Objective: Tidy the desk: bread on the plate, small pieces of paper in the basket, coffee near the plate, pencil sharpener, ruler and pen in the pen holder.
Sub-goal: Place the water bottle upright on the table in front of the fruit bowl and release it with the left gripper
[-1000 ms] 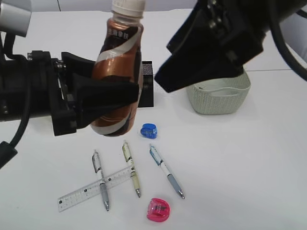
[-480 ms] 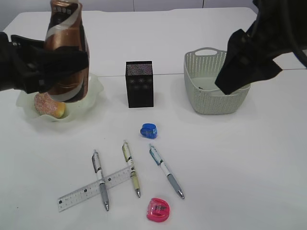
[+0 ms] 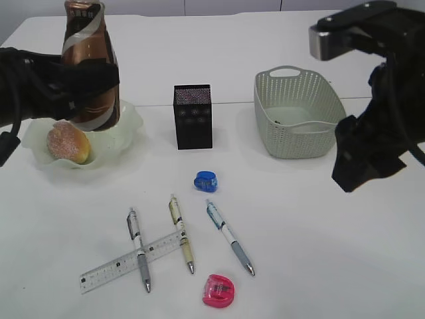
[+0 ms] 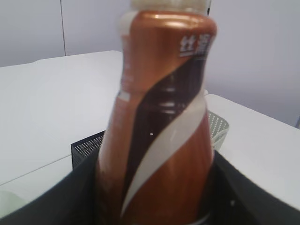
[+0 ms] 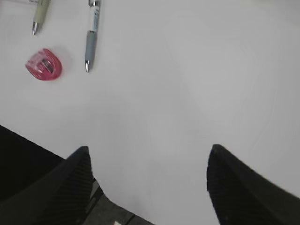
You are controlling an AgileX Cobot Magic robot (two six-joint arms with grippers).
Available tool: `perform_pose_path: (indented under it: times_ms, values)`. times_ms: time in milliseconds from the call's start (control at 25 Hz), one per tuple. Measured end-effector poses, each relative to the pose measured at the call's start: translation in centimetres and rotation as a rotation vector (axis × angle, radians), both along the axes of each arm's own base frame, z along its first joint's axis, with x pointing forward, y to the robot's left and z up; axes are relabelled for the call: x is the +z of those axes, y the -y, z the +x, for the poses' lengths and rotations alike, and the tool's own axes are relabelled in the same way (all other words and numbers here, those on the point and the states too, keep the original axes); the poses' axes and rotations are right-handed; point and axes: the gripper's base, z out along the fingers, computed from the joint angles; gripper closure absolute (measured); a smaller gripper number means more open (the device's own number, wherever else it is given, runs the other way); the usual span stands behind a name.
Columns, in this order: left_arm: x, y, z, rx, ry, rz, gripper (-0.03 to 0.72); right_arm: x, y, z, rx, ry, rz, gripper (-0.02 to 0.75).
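Coffee bottle (image 3: 89,63), clamped upright between the left gripper's (image 3: 86,83) jaws at upper left above the ruffled glass plate (image 3: 129,129), was best lowered into the plate, clear of the bread (image 3: 66,141), while the right gripper (image 5: 147,180) was held spread and empty.

My left pincer (image 3: 99,80) is matt black plastic against the coffee (image 3: 89,63), whose copper wrap shines glossy. The plate (image 3: 129,123) looks like translucent glass, the bread (image 3: 66,141) rough and sugary, the pen holder (image 3: 193,116) black metal mesh, the basket (image 3: 299,136) perforated matt plastic, the surface (image 3: 332,252) smooth white.
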Motion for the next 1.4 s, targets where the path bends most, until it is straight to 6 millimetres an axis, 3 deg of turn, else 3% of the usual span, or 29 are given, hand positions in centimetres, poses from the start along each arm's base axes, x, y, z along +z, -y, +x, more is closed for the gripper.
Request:
perform_pose_path:
  times_ms: [240, 640, 920, 1400]
  values:
    - [-1.6, -0.3, 1.6, 0.085, -0.016, -0.052, 0.243, -2.0, 0.4, -0.5, -0.011, -0.060, -0.043, 0.178]
    - [-3.3, -0.4, 2.4, 0.113, -0.037, -0.043, 0.246, -2.0, 1.0, -0.2, -0.004, -0.026, -0.114, 0.178]
    - [-5.1, -1.0, 4.1, 0.173, 0.032, -0.159, 0.246, -2.0, 1.0, -0.3, -0.004, -0.030, -0.107, 0.178]
    - [-9.0, -1.3, 5.1, 0.220, 0.027, -0.011, 0.246, -2.0, 0.8, -0.4, -0.003, -0.036, -0.091, 0.178]
